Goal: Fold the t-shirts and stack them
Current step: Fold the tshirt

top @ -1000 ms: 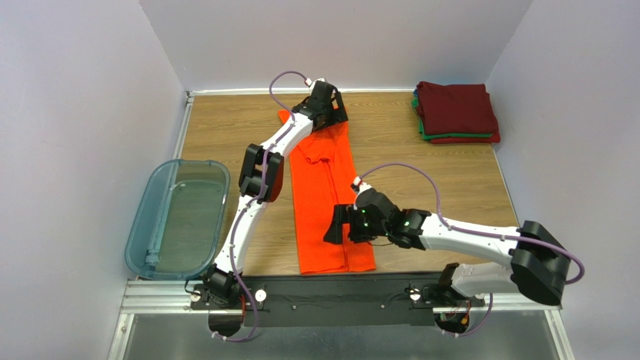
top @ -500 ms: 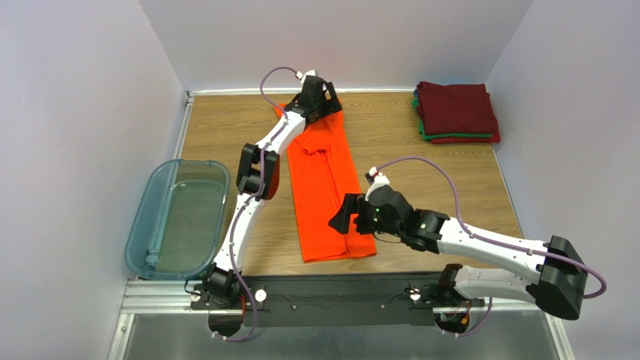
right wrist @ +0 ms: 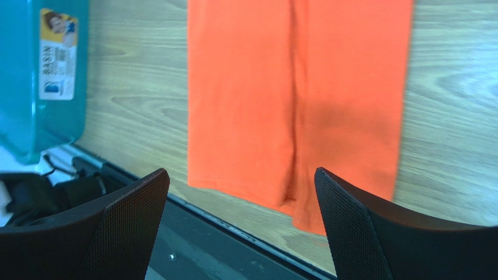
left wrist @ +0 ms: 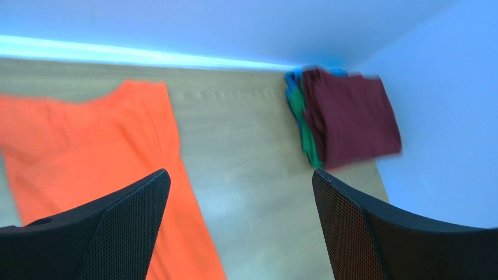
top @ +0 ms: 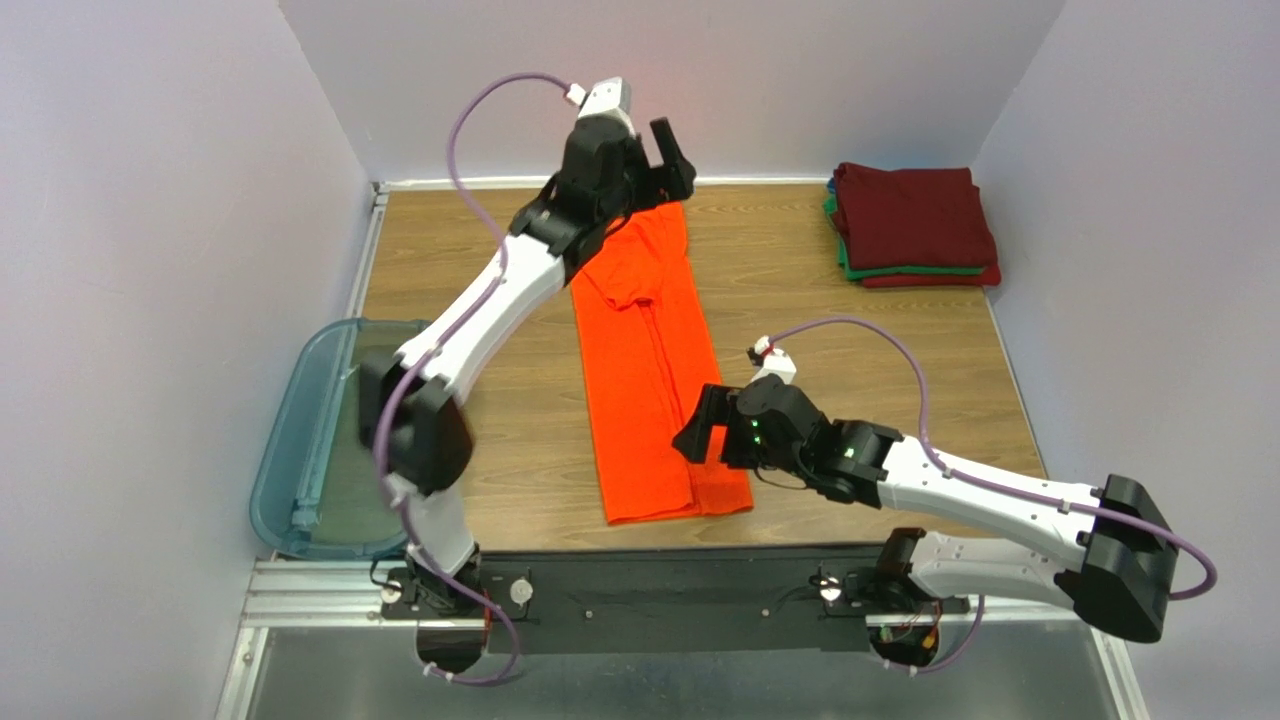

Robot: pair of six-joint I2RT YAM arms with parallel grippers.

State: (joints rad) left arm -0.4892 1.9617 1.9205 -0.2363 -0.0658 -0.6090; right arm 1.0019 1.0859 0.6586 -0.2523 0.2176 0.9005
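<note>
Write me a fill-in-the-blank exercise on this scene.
The t-shirt laid out as a long strip is ____. The folded stack sits in the far ____ corner of the table. The left gripper and the right gripper both have jaws ____.
Missing words: orange; right; open.

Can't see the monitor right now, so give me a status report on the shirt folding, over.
Both open: left gripper above far end of orange t-shirt, right gripper above near end. Shirt flat, long strip, unheld. Folded stack and bin well aside.
</note>
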